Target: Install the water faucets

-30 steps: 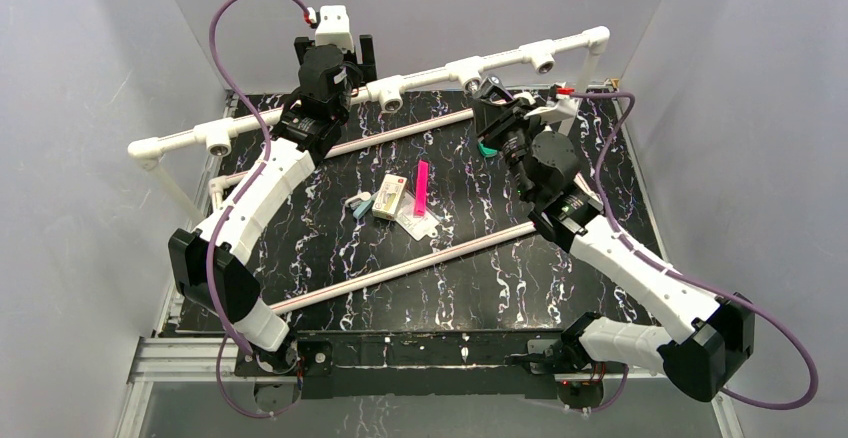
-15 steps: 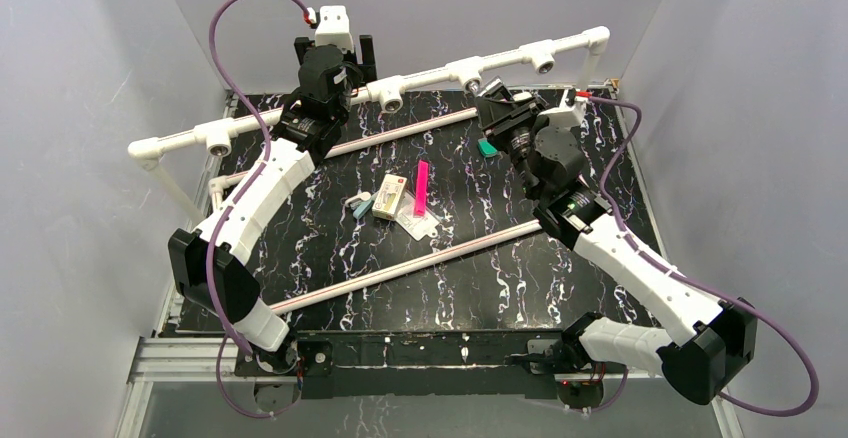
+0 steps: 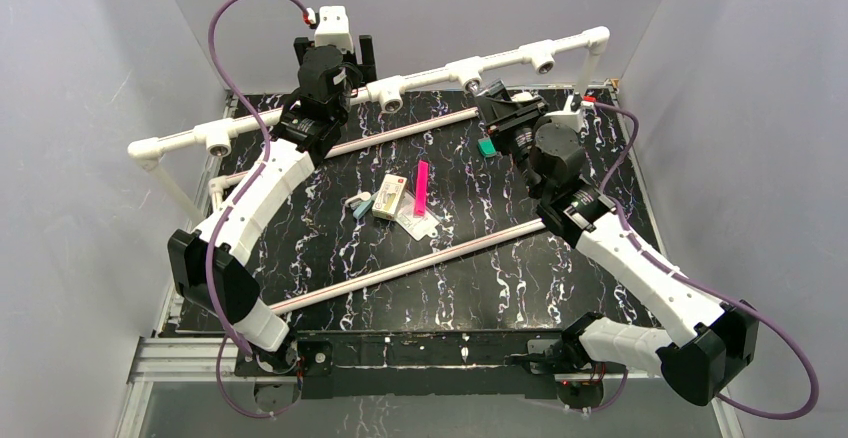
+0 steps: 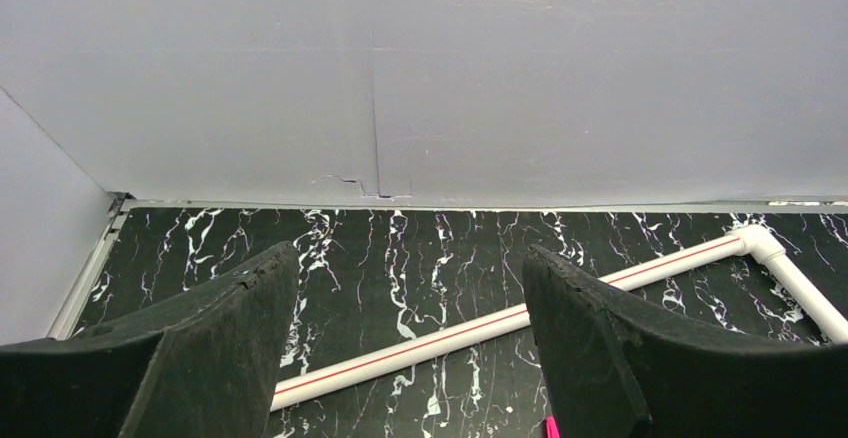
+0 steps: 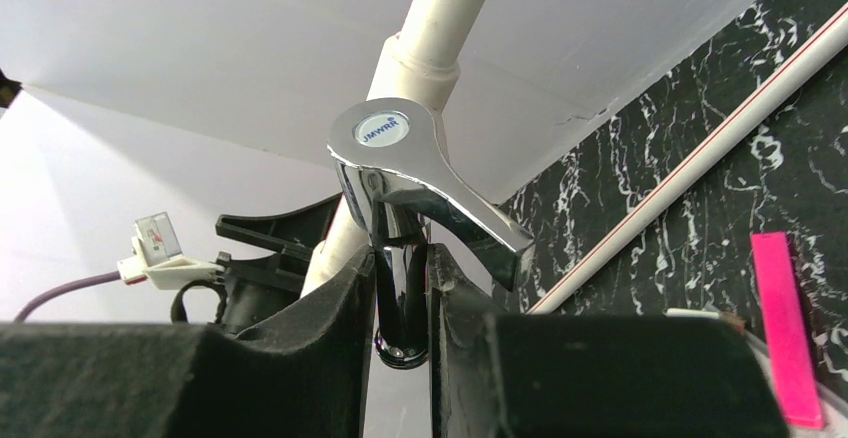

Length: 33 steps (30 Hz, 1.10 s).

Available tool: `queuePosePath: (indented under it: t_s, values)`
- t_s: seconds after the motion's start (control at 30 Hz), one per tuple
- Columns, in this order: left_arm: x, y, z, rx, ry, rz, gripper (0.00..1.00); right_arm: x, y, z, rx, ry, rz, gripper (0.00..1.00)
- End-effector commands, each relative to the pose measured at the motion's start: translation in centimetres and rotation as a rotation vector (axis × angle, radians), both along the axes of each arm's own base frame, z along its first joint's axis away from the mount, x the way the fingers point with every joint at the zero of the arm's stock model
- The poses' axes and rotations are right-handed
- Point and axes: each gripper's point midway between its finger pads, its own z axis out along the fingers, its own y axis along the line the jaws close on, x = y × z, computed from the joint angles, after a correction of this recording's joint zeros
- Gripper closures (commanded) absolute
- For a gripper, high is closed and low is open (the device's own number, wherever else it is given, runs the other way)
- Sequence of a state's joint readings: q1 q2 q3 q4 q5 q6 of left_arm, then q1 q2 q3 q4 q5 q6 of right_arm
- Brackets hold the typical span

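A chrome water faucet (image 5: 400, 173) with a lever handle and a round blue-lettered cap fills the right wrist view. My right gripper (image 5: 403, 293) is shut on its spout, the black fingers (image 5: 330, 328) pressed on both sides. The faucet sits against the white pipe (image 5: 430, 48) behind it. From above, the right gripper (image 3: 497, 103) is at a tee socket (image 3: 470, 76) of the raised pipe rail; the faucet is hidden there. My left gripper (image 3: 335, 51) hangs open at the back left, above the rail, holding nothing (image 4: 410, 293).
Other tee sockets (image 3: 391, 95) (image 3: 218, 139) (image 3: 541, 57) line the rail. On the black marble table (image 3: 480, 288) lie two red-striped pipes (image 3: 400, 268) (image 4: 480, 330), a pink strip (image 3: 421, 188), a small box (image 3: 389, 196) and a green piece (image 3: 486, 147). Grey walls close in.
My right wrist has turned with the faucet in its grip. The left arm has not moved.
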State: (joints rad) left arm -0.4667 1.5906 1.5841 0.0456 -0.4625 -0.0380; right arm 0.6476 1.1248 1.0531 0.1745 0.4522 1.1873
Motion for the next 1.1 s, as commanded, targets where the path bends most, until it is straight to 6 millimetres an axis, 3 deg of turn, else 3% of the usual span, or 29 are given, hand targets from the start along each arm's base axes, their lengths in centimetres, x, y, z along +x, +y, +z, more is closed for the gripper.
queuePosePath:
  t_s: [0.0, 0.57, 0.9, 1.07]
  values:
    - [-2.3, -1.0, -6.0, 0.091, 0.201, -0.076, 0.21, 1.2, -1.6, 1.8, 0.146, 0.023, -0.079, 0.99]
    - [-2.4, -1.1, -6.1, 0.085, 0.204, -0.082, 0.21, 1.6, -0.7, 1.0, 0.286, 0.129, -0.048, 0.99]
    - [-2.5, -1.1, -6.1, 0.085, 0.206, -0.085, 0.21, 1.8, -1.0, 2.9, 0.152, 0.01, -0.06, 0.99]
    - [-2.5, -1.3, -6.2, 0.083, 0.209, -0.087, 0.21, 2.1, -1.4, 3.7, 0.096, -0.037, -0.087, 0.87]
